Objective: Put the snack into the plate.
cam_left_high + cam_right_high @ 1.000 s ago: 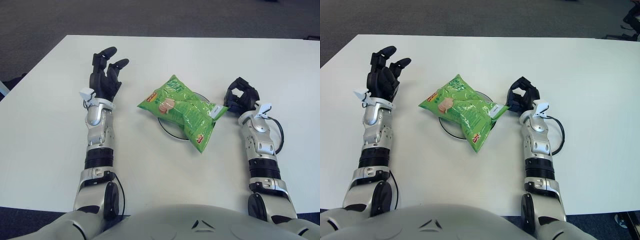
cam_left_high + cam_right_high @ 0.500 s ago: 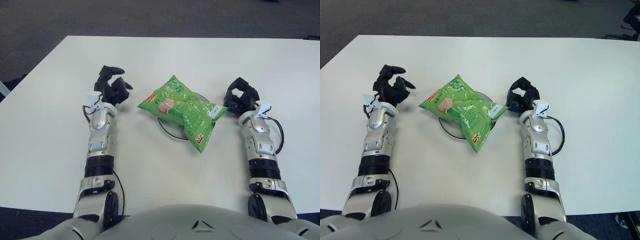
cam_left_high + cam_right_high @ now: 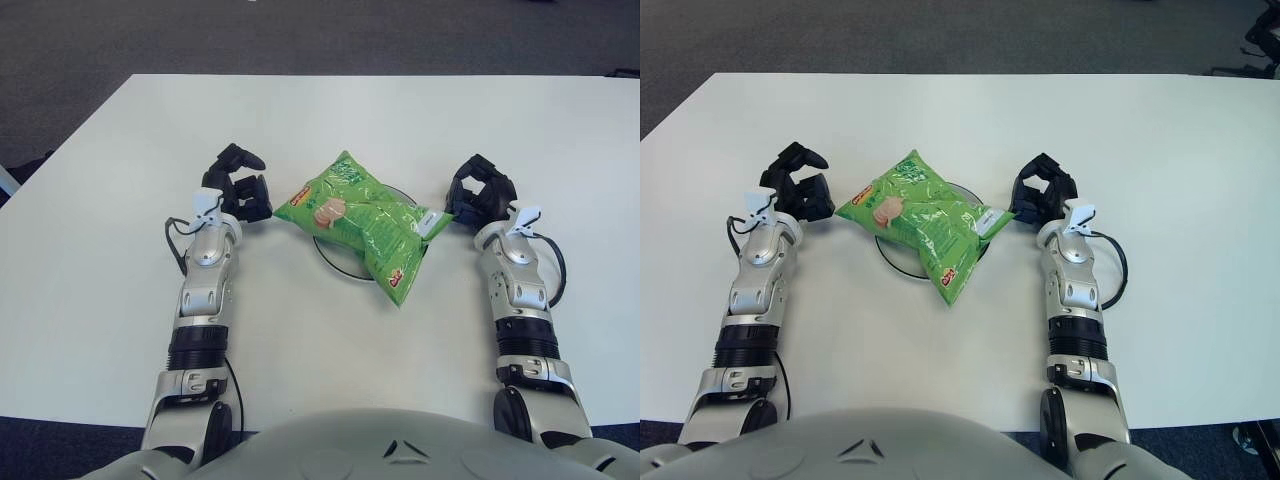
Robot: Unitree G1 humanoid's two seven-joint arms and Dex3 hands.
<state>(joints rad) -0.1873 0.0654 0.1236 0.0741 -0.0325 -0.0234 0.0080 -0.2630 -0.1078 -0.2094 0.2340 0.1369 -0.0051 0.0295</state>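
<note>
A green snack bag lies across a white plate with a dark rim in the middle of the table, covering most of it. My left hand shows just left of the bag, fingers curled, holding nothing. My right hand shows just right of the bag, fingers curled too, close to the bag's right corner but not gripping it.
The white table stretches wide behind and to both sides of the plate. Dark carpet lies beyond its far edge. A black cable loops beside my right wrist.
My left hand has drawn back toward the bag and curled its fingers from spread to shut. The bag has stayed where it was. The right hand has stayed put.
</note>
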